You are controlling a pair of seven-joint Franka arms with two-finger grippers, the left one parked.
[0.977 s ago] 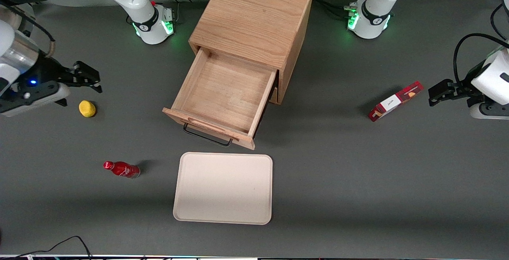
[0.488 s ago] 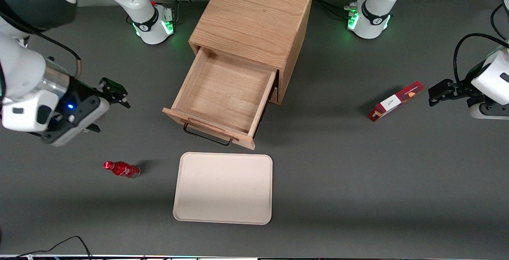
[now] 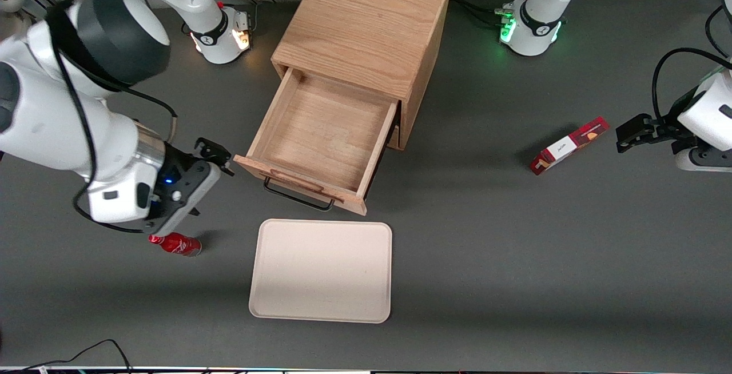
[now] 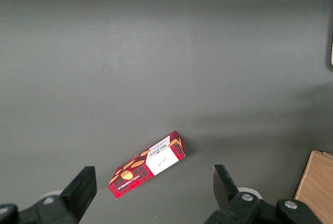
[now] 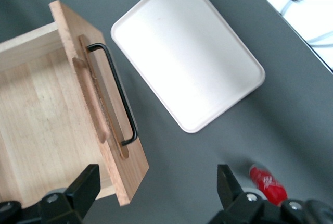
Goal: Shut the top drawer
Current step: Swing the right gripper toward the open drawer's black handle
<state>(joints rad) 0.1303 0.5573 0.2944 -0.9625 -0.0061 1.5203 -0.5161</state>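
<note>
We bring the tool (image 3: 214,159), fingers spread wide and empty, squarely against the top drawer (image 3: 297,182) front and push straight inward.

Tray (image 3: 321,271) before top drawer (image 3: 320,134), end effector (image 3: 214,159) beside

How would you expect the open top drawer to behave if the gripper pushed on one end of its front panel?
The top drawer looks like rigid wood, so it should slide rather than flex. It looks empty, so probably light. The gripper, fingers open, sits beside one corner of the front; an off-centre push there might skew it and bind. The black handle looks stiff.
</note>
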